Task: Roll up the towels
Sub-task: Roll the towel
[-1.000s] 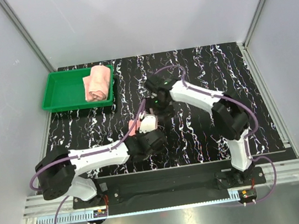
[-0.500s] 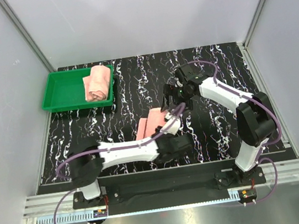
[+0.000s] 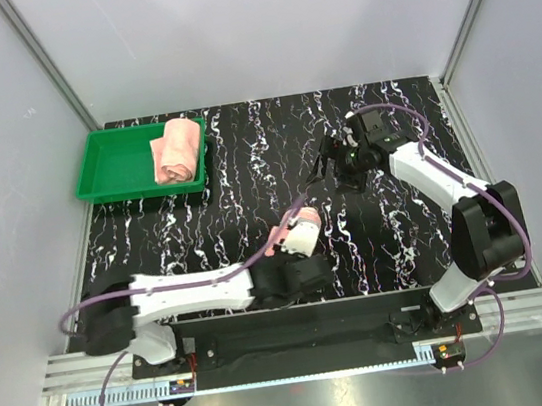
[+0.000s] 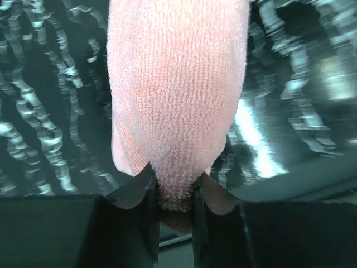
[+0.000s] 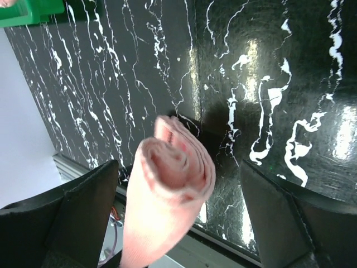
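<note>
While the black marbled table point(image 3: 244, 156) carries a green tray point(image 3: 109, 165) at its far left corner with one rolled towel point(image 3: 175, 152) inside, the second towel point(image 4: 178, 100), also rolled, is near the front middle, pinched between the left gripper point(image 4: 174, 190) fingers; the right gripper point(image 3: 322, 168) hovers apart, jaws spread wide.

Fixed overhead view looking down, both wrist views close, sharing the rolled towel point(image 4: 178, 100)
</note>
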Motion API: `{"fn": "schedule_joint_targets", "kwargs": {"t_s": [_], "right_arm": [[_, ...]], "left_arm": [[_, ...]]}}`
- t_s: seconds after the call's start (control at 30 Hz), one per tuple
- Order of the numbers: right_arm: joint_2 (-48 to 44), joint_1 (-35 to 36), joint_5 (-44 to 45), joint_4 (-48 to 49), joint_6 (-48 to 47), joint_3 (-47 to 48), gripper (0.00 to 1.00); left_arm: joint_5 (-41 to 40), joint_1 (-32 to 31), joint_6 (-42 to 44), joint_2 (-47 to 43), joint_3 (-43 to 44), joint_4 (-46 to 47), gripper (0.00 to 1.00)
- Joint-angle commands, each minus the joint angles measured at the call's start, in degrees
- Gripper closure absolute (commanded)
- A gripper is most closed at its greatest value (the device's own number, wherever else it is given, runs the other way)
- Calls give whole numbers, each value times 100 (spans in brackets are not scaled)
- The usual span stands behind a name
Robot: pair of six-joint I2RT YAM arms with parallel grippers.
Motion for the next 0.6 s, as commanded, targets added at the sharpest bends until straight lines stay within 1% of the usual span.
{"fn": "schedule_joint_targets", "kwargs": {"t_s": [0.0, 0.03, 0.07, 0.1, 0.2, 0.43, 0.57], "right_arm": [[14, 24, -290, 140, 74, 27, 4], [49, 15, -333, 167, 92, 10, 4], [84, 15, -351, 167, 92, 1, 4], [102, 15, -386, 158, 92, 1, 4], [129, 15, -404, 149, 74, -26, 4], [-204, 15, -140, 237, 127, -201, 5], [-468, 24, -271, 606, 259, -553, 5]], "left_arm": [[704, 97, 184, -844, -704, 1527, 91], [835, 202, 175, -994, -967, 2008, 91], [1089, 264, 140, -1126, -1205, 2256, 91], [1170, 386, 18, -1327, -1633, 2633, 91], [1320, 501, -124, -1531, -2076, 2917, 91], [1443, 519, -256, -1610, -2375, 3391, 92], [1987, 782, -484, -1873, -2937, 4155, 92]]}}
